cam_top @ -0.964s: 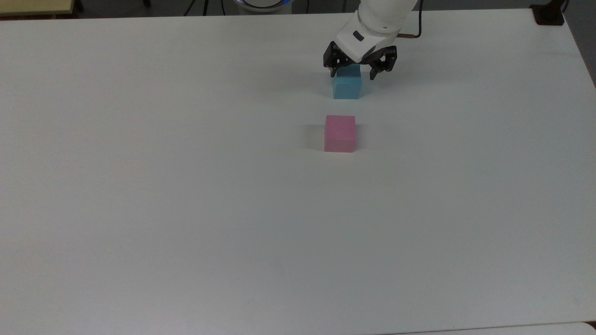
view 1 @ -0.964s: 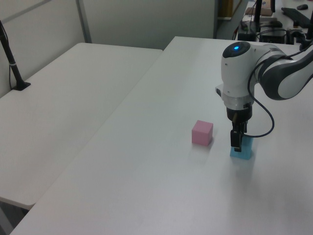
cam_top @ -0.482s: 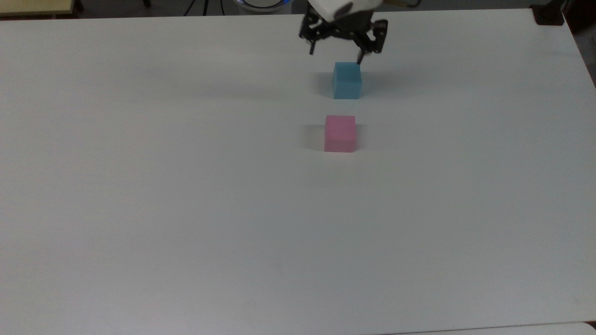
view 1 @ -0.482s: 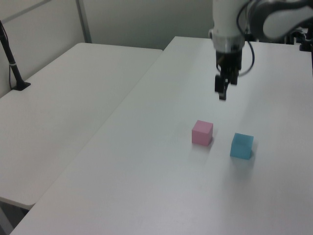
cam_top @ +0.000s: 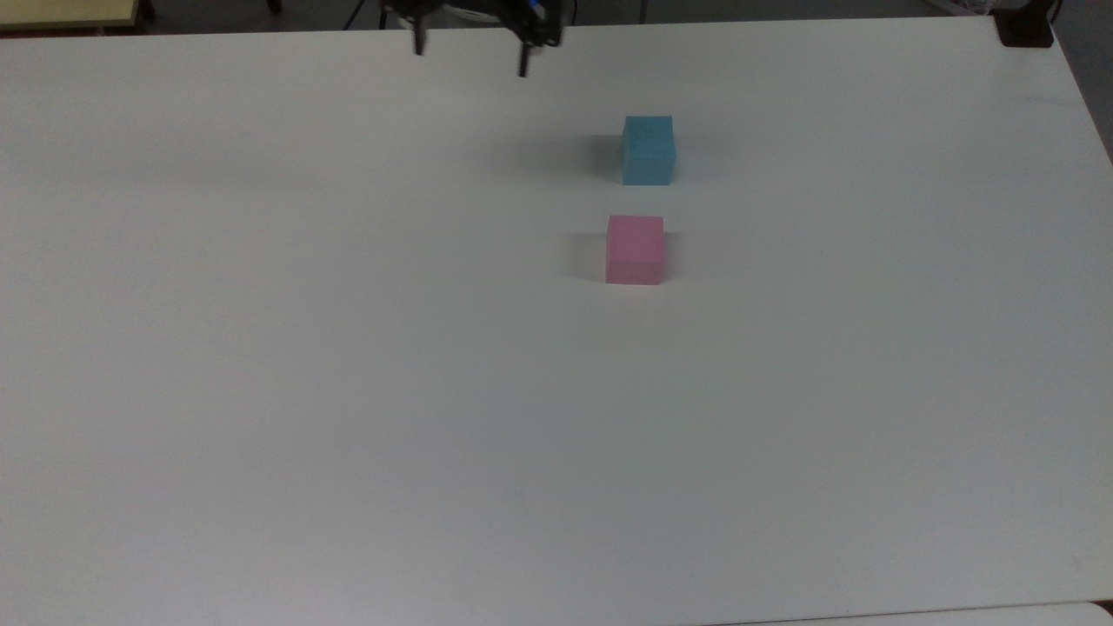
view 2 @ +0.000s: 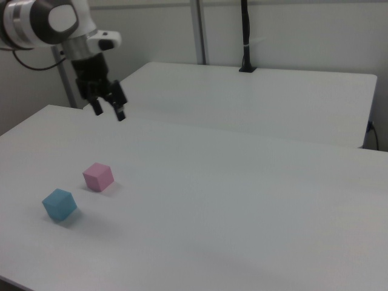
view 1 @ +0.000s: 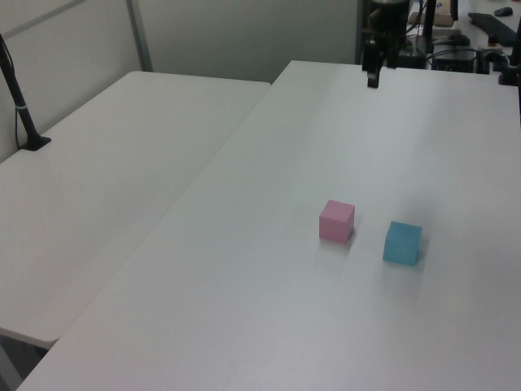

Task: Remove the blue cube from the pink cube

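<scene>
Top view, left to right: gripper (cam_top: 469,56) sits high at the far table edge, fingers spread, nothing between them. Blue cube (cam_top: 649,149) is to the top view's right of the jaws and nearer the camera, flat on the white table (cam_top: 261,391). Pink cube (cam_top: 635,249) is just in front of it, a clear gap between them, not touching.

Right view agrees: gripper (view 2: 108,110) is raised, well apart from both; the blue cube is the nearer of the two, the pink cube beyond it.

Judgement: the unstack looks done, blue is off pink. No regrasp needed; if one were, the jaws would travel to the top view's right and down. Cubes have no long axis, so either face pair works.
</scene>
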Robot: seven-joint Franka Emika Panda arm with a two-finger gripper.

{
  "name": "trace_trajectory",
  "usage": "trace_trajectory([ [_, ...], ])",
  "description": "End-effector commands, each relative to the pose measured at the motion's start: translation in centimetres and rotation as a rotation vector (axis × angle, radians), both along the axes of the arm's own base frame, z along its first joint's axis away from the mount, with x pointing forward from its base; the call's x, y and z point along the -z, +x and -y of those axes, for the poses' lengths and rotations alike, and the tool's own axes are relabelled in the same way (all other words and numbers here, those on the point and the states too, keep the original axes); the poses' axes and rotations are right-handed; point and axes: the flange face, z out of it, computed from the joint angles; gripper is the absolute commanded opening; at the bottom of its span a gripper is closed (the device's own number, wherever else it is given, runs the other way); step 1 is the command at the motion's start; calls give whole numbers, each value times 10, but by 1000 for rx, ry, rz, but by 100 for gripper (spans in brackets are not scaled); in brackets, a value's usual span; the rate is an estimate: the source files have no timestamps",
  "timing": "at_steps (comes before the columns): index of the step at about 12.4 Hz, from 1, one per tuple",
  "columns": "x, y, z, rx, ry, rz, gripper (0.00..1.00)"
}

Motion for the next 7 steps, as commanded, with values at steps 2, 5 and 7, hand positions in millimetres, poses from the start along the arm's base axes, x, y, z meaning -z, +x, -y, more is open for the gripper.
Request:
trace_trajectory([
  [2,-18,-8,48,-169,22,-9,100],
  [5,-26,-8,53,-166,24,7,100],
  [7,-29,-8,54,-160,33,16,100],
])
